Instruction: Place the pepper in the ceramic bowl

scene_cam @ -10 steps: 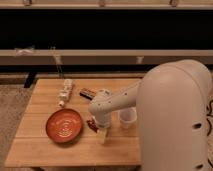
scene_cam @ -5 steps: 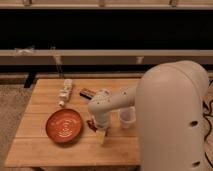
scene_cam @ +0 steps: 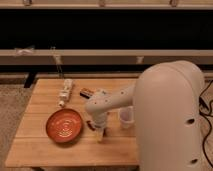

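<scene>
- Gripper (scene_cam: 101, 132): pointing down at the wooden table (scene_cam: 45, 150), low, just off the near-right rim of the ceramic bowl (scene_cam: 56, 131). Open or closed: can't tell.
- Pepper (scene_cam: 92, 124): small dark red bit right at the gripper's bowl-facing side, btwn gripper and bowl rim. It's outside the bowl. Held or just lying on the table: still lying on the table.
- Step, my read: grasp/pick-up phase. Placing isn't done, since the bowl interior shows only its pale rings.
- Next move, judged: get a firm hold on the pepper and lift enough to clear the rim. Then a short sideways shift toward the bowl centre, and let go low so it doesn't roll out.
- Pepper heading/long axis: too small and partly hidden by the gripper to say for sure. The visible part looks slightly longer across the view, running from gripper toward bowl. Which end is the stem end: no read.
- Other items: clear cup (scene_cam: 126, 118) near the gripper on the side away from the bowl, so watch the wrist there. Dark bar (scene_cam: 86, 92) is beyond the gripper, well apart and out of the path.
</scene>
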Tool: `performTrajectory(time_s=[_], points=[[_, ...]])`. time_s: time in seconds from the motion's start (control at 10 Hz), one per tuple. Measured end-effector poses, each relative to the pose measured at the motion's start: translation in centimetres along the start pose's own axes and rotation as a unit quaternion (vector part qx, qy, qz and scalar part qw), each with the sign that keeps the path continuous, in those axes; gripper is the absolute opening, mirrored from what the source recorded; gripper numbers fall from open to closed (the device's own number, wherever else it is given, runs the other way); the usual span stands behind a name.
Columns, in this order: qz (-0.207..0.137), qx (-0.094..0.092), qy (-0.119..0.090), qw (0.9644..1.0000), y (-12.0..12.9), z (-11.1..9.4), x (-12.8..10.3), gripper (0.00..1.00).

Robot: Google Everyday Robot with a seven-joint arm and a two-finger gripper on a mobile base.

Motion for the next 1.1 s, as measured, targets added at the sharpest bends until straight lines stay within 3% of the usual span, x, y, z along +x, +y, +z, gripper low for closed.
performTrajectory(time_s=[0.2, 0.4, 0.7, 1.1], points=[[-0.009, 0.0, -0.003, 1.0, 0.4, -0.3, -0.4, 0.23], [-0.016, 0.009, -0.009, 0.9998, 0.9, -1.9, -0.4, 0.04], [-0.031, 0.042, -0.017, 0.9985, 1.3, -7.0, -0.3, 0.0], [-0.041, 0.083, -0.009, 0.9957, 0.0, -11.9, 0.3, 0.0]])
